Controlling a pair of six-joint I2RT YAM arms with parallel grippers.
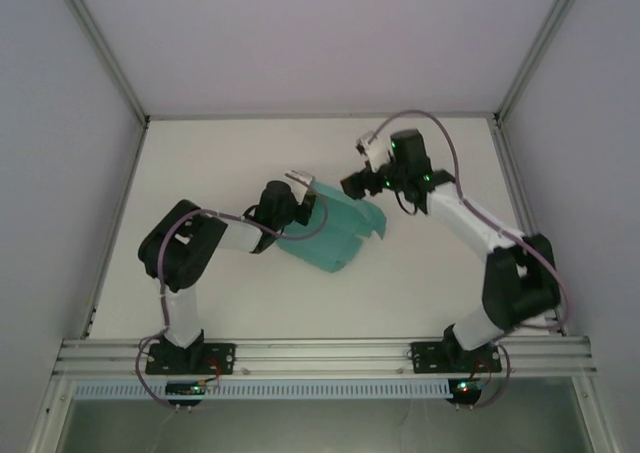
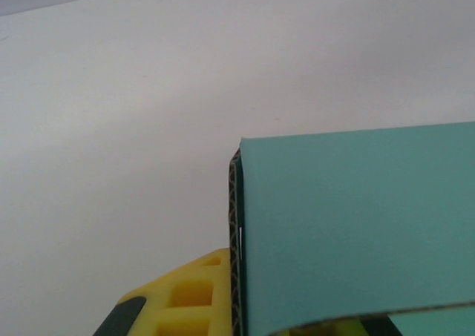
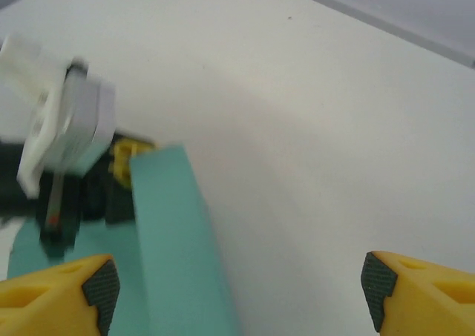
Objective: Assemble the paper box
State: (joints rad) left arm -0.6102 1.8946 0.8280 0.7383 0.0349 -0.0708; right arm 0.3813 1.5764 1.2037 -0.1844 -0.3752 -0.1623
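Observation:
The teal-green paper box (image 1: 335,235) lies partly folded in the middle of the table, with one flap raised. My left gripper (image 1: 300,188) is at its far left edge, shut on the card. In the left wrist view the card (image 2: 356,225) fills the lower right, its corrugated edge running beside a yellow finger (image 2: 185,299). My right gripper (image 1: 355,183) hangs just past the box's far right corner. It stands wide open (image 3: 241,291), with the raised teal flap (image 3: 178,247) just inside its left fingertip (image 3: 100,288).
The white table (image 1: 430,273) is fenced by aluminium rails at its sides and front (image 1: 320,351). In the right wrist view the left arm's white camera mount (image 3: 63,121) sits close behind the flap. Bare table lies to the right of the box.

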